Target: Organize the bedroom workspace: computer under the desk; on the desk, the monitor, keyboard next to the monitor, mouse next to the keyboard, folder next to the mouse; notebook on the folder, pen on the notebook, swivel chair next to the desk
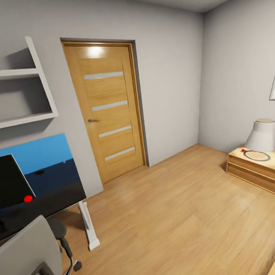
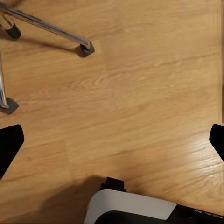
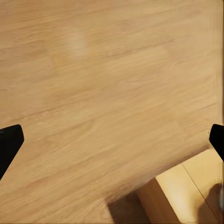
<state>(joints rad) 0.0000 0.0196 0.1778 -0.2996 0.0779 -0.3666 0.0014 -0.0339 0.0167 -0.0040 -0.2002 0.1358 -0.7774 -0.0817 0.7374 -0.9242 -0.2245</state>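
The left gripper (image 2: 112,140) hangs over bare wooden floor (image 2: 140,93) with its two black fingertips (image 2: 9,144) spread wide and nothing between them; the right gripper (image 3: 112,140) is likewise spread and empty, above floor beside the corner of a light wooden piece of furniture (image 3: 186,191). From where I stand, the robot is facing the room's wooden door (image 1: 107,106) rather than working at anything.

At the left edge of the head view the monitor (image 1: 6,182) sits raised with its dark screen and red dot, in front of a blue panel (image 1: 39,155), which I cannot identify for certain. The grey swivel chair (image 1: 27,258) stands just in front of it, its chrome legs and casters also visible under the left wrist (image 2: 51,28). The surface the monitor rests on is mostly hidden, so I take it to be the desk without being sure.

As I judge it, the monitor is probably placed and the chair is near. Keyboard, mouse, folder, notebook and pen remain unconfirmed, so most of the tidying looks undone.

A low wooden bedside chest (image 1: 269,171) with a lamp (image 1: 262,135) stands opposite.
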